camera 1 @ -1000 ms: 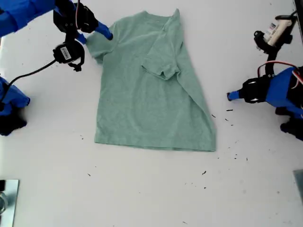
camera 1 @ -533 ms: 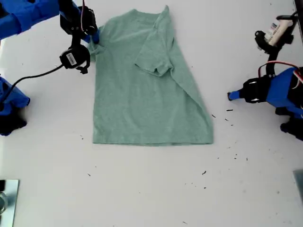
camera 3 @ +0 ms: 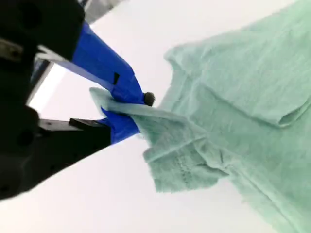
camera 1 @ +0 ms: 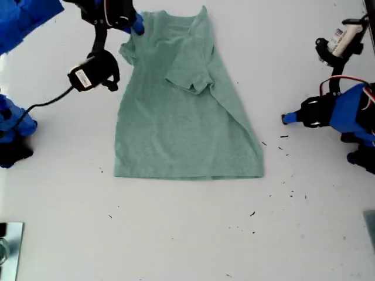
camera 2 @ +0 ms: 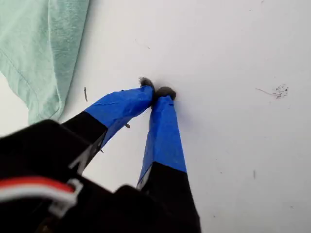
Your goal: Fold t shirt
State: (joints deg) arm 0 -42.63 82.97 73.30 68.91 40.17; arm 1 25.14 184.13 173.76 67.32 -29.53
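The pale green t shirt (camera 1: 181, 117) lies flat on the white table, neck toward the far edge, one sleeve folded over its chest. My second gripper (camera 1: 136, 26) (camera 3: 127, 109) is at the exterior view's top left, shut on the other sleeve and holding it lifted off the table. That sleeve hangs crumpled from the blue fingers (camera 3: 109, 68). My first gripper (camera 1: 285, 119) (camera 2: 158, 92) rests shut on bare table at the exterior view's right, apart from the t shirt's hem corner (camera 2: 39, 48), with nothing between its tips.
The second arm's wrist camera and black cable (camera 1: 94, 73) hang beside the t shirt's shoulder. A white motor unit (camera 1: 343, 35) sits at the exterior view's top right, a metal piece (camera 1: 9, 246) at its bottom left. Dark specks (camera 1: 281, 146) dot the table.
The t shirt slid toward the exterior view's left and squared up. My second gripper then rose and moved right with the sleeve. The first arm stayed still.
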